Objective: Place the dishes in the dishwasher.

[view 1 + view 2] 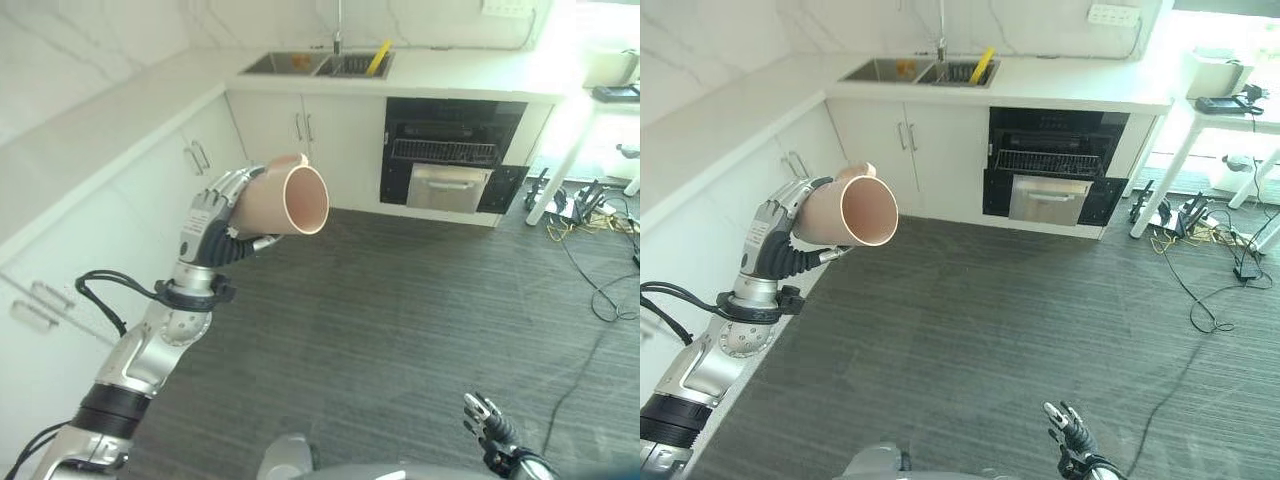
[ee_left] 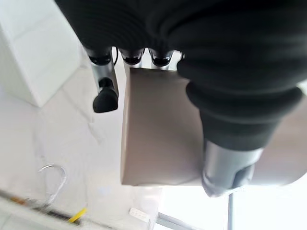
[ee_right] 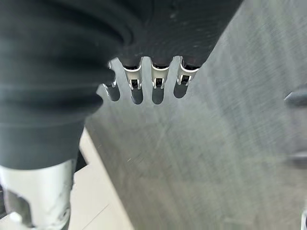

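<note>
A beige-pink cup (image 1: 290, 197) lies on its side in mid-air with its mouth turned toward the room, and my left hand (image 1: 215, 225) is shut round its body. The left wrist view shows the cup (image 2: 160, 129) pinned between my fingers (image 2: 105, 93) and thumb. Far across the floor the dishwasher (image 1: 452, 153) stands open under the counter, with its wire rack (image 1: 443, 151) pulled out and its door (image 1: 448, 187) hanging down. My right hand (image 1: 487, 425) hangs low at the front with relaxed fingers over the bare floor, holding nothing.
A white counter (image 1: 110, 120) runs along the left and back, with a double sink (image 1: 318, 65) holding a yellow item (image 1: 378, 57). White cabinets (image 1: 290, 135) stand below it. Cables (image 1: 590, 235) and a white table leg (image 1: 560, 165) lie right of the dishwasher. Grey floor (image 1: 400, 310) spreads between.
</note>
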Controlling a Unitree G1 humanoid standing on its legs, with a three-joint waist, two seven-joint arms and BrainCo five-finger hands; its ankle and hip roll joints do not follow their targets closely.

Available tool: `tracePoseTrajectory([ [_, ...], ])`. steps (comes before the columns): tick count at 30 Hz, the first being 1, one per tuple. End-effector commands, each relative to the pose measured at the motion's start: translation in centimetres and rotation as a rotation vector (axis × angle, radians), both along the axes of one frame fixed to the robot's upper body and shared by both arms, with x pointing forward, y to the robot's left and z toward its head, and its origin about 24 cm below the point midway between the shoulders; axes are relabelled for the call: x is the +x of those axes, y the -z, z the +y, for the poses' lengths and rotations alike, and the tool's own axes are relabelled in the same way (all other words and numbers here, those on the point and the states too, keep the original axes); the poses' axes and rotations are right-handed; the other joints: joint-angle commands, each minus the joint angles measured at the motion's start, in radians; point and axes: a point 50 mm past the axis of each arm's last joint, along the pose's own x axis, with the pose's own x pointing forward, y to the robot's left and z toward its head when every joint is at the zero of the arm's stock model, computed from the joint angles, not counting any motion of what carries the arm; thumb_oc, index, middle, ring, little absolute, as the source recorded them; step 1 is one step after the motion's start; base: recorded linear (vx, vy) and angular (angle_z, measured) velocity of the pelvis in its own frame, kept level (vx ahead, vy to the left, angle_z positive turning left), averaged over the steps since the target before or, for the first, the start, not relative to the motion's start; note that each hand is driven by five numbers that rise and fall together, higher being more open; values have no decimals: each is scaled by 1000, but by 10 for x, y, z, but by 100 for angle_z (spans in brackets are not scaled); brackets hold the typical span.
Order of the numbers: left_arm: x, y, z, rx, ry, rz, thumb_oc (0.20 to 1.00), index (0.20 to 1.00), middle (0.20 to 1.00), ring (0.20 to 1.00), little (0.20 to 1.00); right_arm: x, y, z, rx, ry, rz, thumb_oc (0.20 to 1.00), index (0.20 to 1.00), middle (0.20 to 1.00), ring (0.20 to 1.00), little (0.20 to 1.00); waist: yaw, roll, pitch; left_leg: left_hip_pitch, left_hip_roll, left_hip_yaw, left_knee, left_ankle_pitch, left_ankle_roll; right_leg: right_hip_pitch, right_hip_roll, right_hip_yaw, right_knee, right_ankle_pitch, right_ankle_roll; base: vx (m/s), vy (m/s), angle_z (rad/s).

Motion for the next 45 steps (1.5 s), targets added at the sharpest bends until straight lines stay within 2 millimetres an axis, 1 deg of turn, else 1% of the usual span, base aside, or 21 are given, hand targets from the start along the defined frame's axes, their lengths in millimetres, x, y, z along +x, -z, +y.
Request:
tracePoseTrajectory([
  [1,0,-22,9,-41,-37,-119,200,200,200,200,200,11,-6,0,-15,-18,-64,1000,1000,1000,1000,1000,25,31,-1,164,18,-41,-162,111,-65,-98,-62,8,17,38,179,351,93,-81],
  [4,-4,-17,10,-49,-36,-123,200,200,200,200,200,-1,-3,-5,-29,-22,-40,1000,1000,1000,1000,1000,36,46,1,123,22,24,-235,182,-80,-32,-57,16,-31,21,184,313,114,-90],
  [6,-4,-18,9,-54,-33,-126,200,200,200,200,200,-4,-3,-7,-39,-18,-33,1000,1000,1000,1000,1000,35,46,-4,115,12,45,-216,169,-69,-29,-66,3,-31,17,187,208,116,-59],
  [8,-8,-18,13,-49,-43,-127,200,200,200,200,200,-3,-2,-6,-50,-28,-25,1000,1000,1000,1000,1000,48,46,-10,131,-5,-12,-212,150,-51,-36,-75,4,-9,12,192,296,181,-30],
  [12,-7,-17,17,-29,-48,-117,200,200,200,200,200,-6,-1,-4,-80,-12,0,1000,1000,1000,1000,1000,57,25,-24,174,-27,-16,-164,83,-4,-41,-119,-21,63,6,221,291,204,-34],
  [13,-6,-18,16,-25,-48,-114,200,200,200,200,200,-5,-1,-4,-87,-3,4,1000,1000,1000,1000,1000,58,20,-24,171,-31,-2,-142,67,8,-50,-131,-29,105,10,230,237,270,-36],
  [15,-2,-22,9,8,-30,-118,200,200,200,200,200,1,-3,6,-91,23,-26,1000,1000,1000,1000,1000,45,25,-17,191,-42,18,-112,12,70,-170,-134,-8,413,75,270,231,334,-40],
  [17,0,-25,9,10,-38,-116,200,200,200,200,200,2,-3,14,-78,4,-30,1000,1000,1000,1000,1000,35,32,-10,222,-45,16,-114,-3,82,-244,-136,-11,526,112,269,163,146,-23],
  [20,1,-25,10,1,-50,-115,200,200,200,200,200,5,-4,20,-75,-24,-40,1000,1000,1000,1000,1000,30,30,-3,251,-47,26,-121,-14,78,-287,-177,-58,481,112,257,168,-32,-19],
  [21,2,-28,5,1,-40,-127,200,200,200,200,200,10,-6,21,-74,-33,-62,1000,1000,1000,1000,1000,11,13,10,291,-59,19,-129,-44,61,-313,-252,-77,260,154,262,278,-202,-22],
  [22,2,-30,3,2,-35,-131,200,200,200,200,200,12,-7,19,-72,-27,-68,1000,1000,1000,1000,1000,1,7,16,305,-61,14,-127,-58,56,-322,-277,-69,197,183,273,463,-372,-7],
  [24,2,-38,2,1,-34,-133,200,200,200,200,200,18,-9,15,-58,-31,-67,1000,1000,1000,1000,1000,-15,-20,24,358,-54,16,-130,-127,41,-359,-378,-58,5,351,342,479,-472,25],
  [26,-1,-37,6,-2,-47,-132,200,200,200,200,200,21,-9,17,-50,-42,-63,1000,1000,1000,1000,1000,-9,-25,19,372,-39,23,-131,-142,34,-358,-390,-71,-21,377,352,316,-378,26],
  [29,-9,-34,13,0,-77,-140,200,200,200,200,200,23,-10,21,-47,-79,-62,1000,1000,1000,1000,1000,0,-26,10,383,-5,30,-117,-153,22,-347,-372,-81,14,318,350,256,-356,-1],
  [32,-16,-30,19,-39,-115,-141,200,200,200,200,200,29,-13,19,-61,-82,-61,1000,1000,1000,1000,1000,-9,-18,-1,411,87,23,-81,-146,-16,-355,-296,-51,109,202,321,297,-397,-6],
  [36,-22,-23,23,-80,-146,-135,200,200,200,200,200,26,-15,8,-91,-112,-57,1000,1000,1000,1000,1000,9,-19,11,330,165,-25,75,-3,-64,-301,-219,-70,119,137,234,251,-391,5],
  [39,-22,-22,21,-103,-127,-142,200,200,200,200,200,16,-12,-1,-121,-102,-47,1000,1000,1000,1000,1000,11,-26,14,243,172,47,178,31,-65,-236,-206,-123,80,118,200,224,-307,16],
  [40,-19,-22,17,-107,-111,-142,200,200,200,200,200,13,-11,-6,-122,-57,-44,1000,1000,1000,1000,1000,15,-21,17,222,139,61,169,-14,-54,-209,-203,-151,65,106,201,206,-137,47],
  [42,-16,-21,16,-113,-120,-144,200,200,200,200,200,16,-11,-4,-119,-53,-47,1000,1000,1000,1000,1000,19,-5,14,228,83,57,64,-28,-40,-199,-187,-155,56,99,202,211,-6,44],
  [43,-15,-21,15,-116,-118,-145,200,200,200,200,200,17,-11,-2,-118,-56,-46,1000,1000,1000,1000,1000,17,7,12,238,87,70,-8,-14,-45,-193,-174,-156,54,88,202,173,79,22],
  [45,-13,-22,12,-127,-110,-148,200,200,200,200,200,15,-10,0,-118,-54,-36,1000,1000,1000,1000,1000,22,33,11,234,102,56,-145,74,-83,-161,-151,-149,35,67,204,205,128,2],
])
